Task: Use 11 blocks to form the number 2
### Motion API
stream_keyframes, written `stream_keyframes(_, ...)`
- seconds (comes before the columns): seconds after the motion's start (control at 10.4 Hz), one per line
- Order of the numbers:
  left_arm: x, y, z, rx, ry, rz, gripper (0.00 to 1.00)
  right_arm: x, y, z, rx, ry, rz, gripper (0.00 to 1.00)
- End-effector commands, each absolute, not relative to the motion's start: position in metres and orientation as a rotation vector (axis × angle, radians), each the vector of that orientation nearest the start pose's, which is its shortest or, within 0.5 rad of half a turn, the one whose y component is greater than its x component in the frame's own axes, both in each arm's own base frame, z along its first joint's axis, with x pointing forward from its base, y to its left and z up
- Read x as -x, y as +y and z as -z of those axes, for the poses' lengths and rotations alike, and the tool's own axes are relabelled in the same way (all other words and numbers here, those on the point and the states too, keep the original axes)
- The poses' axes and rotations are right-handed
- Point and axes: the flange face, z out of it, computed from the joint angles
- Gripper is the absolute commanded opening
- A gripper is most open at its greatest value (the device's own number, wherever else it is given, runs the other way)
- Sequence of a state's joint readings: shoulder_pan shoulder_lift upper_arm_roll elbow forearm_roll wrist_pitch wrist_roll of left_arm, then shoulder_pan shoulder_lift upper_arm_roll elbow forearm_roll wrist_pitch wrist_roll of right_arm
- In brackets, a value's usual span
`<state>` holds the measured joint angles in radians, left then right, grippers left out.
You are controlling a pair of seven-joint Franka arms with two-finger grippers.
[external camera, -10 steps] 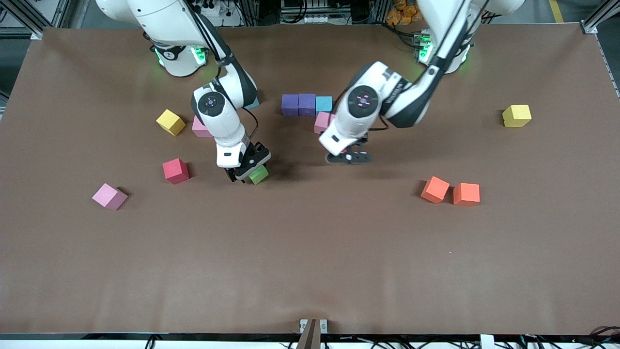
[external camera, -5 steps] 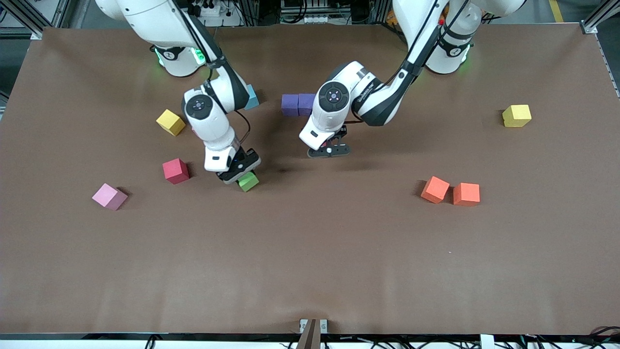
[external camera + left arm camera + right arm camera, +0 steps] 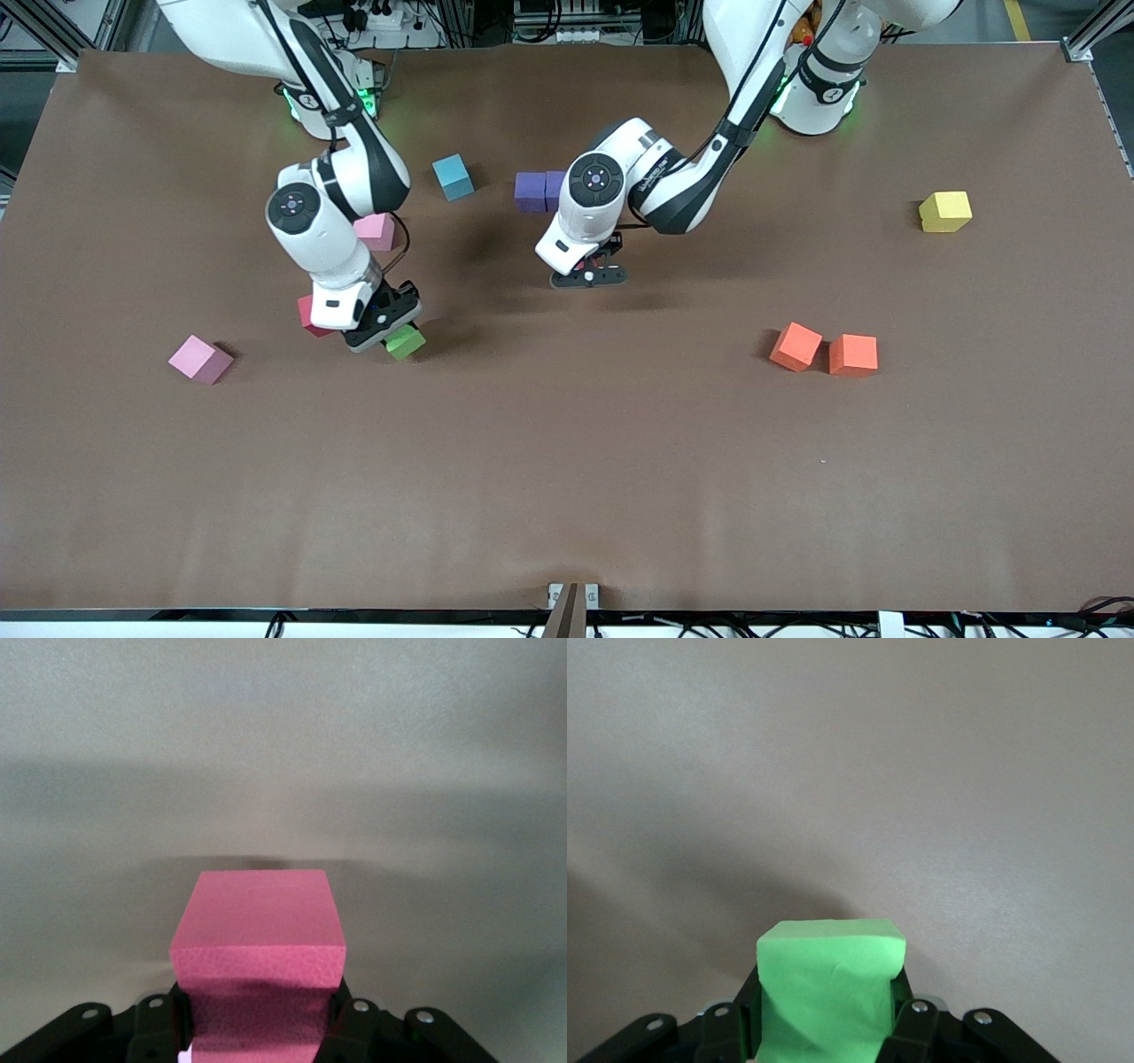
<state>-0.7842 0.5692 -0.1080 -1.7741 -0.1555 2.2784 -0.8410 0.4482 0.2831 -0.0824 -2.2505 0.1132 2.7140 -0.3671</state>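
My right gripper (image 3: 396, 335) is shut on a green block (image 3: 407, 342), held just above the table beside a half-hidden red block (image 3: 306, 315); in the right wrist view the green block (image 3: 830, 979) fills the right gripper (image 3: 828, 1014). My left gripper (image 3: 586, 276) is shut on a pinkish-red block (image 3: 257, 948) and hangs over bare table near the two purple blocks (image 3: 531, 191); the arm hides that block in the front view. In the left wrist view the left gripper (image 3: 259, 1023) clamps the block's lower sides.
A blue block (image 3: 454, 176) and a pink block (image 3: 376, 230) lie near the right arm. A pale pink block (image 3: 201, 359) sits toward the right arm's end. Two orange blocks (image 3: 795, 346) (image 3: 853, 354) and a yellow block (image 3: 945, 211) lie toward the left arm's end.
My right gripper moved with the green block toward the right arm's end of the table and then closed on it. My left gripper moved with its block toward the purple blocks.
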Motion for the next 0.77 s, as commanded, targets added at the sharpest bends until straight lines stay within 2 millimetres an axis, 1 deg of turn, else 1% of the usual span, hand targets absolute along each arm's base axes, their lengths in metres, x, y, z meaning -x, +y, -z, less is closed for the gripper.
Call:
stream_keyframes(0.0,-0.4101,-0.5128,-0.2278,3.168,-0.002,-0.248,0.05,-0.5228,0.1809,-0.2690,2.939,-0.959,0.267,0.02)
stream_keyframes(0.19,-0.4091,-0.5132,-0.2275,3.169,0.083,-0.250,0.05,-0.5236,0.1766,-0.2639,2.928,-1.012,0.254,0.03)
stream_keyframes(0.58,-0.4065,-0.5096,-0.2272,3.136,0.285,-0.285,0.03,-0.5234,0.1773,-0.2639,2.927,-1.012,0.254,0.03)
stream_keyframes(0.67,-0.4058,-0.5076,-0.2260,3.121,0.307,-0.302,0.03,-0.5234,0.1773,-0.2639,2.927,-1.012,0.254,0.03)
